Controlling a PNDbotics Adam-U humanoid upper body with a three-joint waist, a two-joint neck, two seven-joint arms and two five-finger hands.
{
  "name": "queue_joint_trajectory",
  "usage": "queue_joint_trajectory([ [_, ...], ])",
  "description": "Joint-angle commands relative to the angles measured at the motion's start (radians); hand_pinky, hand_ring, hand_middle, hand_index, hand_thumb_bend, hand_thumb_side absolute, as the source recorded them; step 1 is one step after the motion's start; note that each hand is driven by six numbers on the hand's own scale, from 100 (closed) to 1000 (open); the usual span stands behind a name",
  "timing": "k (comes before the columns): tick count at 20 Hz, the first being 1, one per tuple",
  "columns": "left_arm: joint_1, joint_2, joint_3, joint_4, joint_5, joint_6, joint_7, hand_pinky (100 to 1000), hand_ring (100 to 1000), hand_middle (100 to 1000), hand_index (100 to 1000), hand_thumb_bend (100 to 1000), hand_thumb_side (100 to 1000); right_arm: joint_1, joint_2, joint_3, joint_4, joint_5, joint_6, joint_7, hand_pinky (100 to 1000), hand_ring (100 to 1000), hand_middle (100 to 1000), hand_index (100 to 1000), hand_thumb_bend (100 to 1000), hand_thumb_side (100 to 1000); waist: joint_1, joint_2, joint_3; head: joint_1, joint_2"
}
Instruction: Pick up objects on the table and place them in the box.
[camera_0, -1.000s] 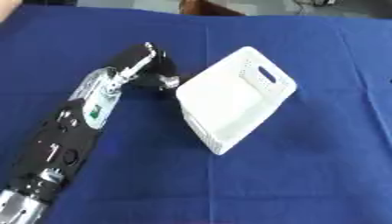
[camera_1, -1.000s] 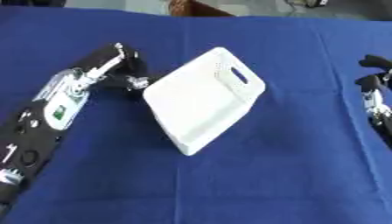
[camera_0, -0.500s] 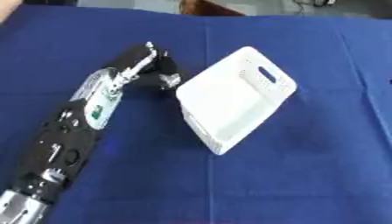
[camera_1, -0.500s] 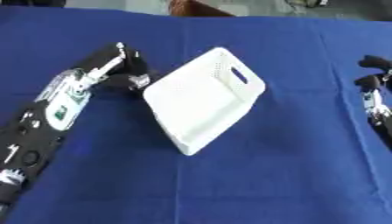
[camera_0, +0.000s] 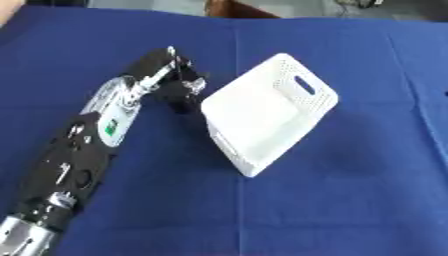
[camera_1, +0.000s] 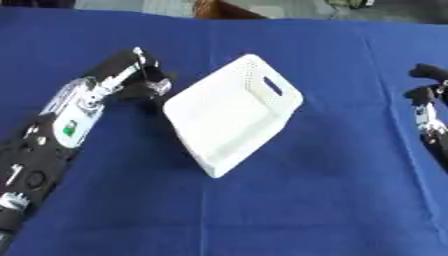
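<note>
The white box (camera_0: 267, 114) is lying near the middle of the blue surface (camera_0: 350, 200), turned askew, and it is looking like thin moulded plastic: probably light, fairly stiff, smooth enough to be slippery on the cloth, and likely to be sliding or tipping if nudged at a corner. Its far wall is carrying a slot handle and a perforated rim, which would be offering the best hold; the long plain walls are giving less to catch. Its inside is showing only white floor, with nothing visible in it. No loose objects are showing on the cloth around it, so whatever is to be packed is either hidden or out of view. The left hand (camera_0: 171, 82) is sitting just beside the box's near-left corner, its fingers curled downward; whether they are closing on something small beneath them I cannot tell. The right hand (camera_1: 428, 95) is resting at the right edge, well apart from the box, fingers looking relaxed.
</note>
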Motion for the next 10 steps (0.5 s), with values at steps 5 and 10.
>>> queue_joint_trajectory([
  [5,0.001,0.009,-0.004,0.016,-0.017,0.003,-0.010,100,119,286,407,244,634,-0.010,-0.018,-0.012,-0.010,-0.002,-0.002,-0.004,740,634,772,892,100,867,0.000,-0.011,0.000,0.007,-0.001],
  [10,0.000,0.009,-0.005,0.016,-0.017,0.002,-0.012,100,119,286,407,244,636,-0.010,-0.018,-0.012,-0.010,-0.002,-0.002,-0.004,740,634,772,891,100,868,0.001,-0.012,0.000,0.007,-0.001],
])
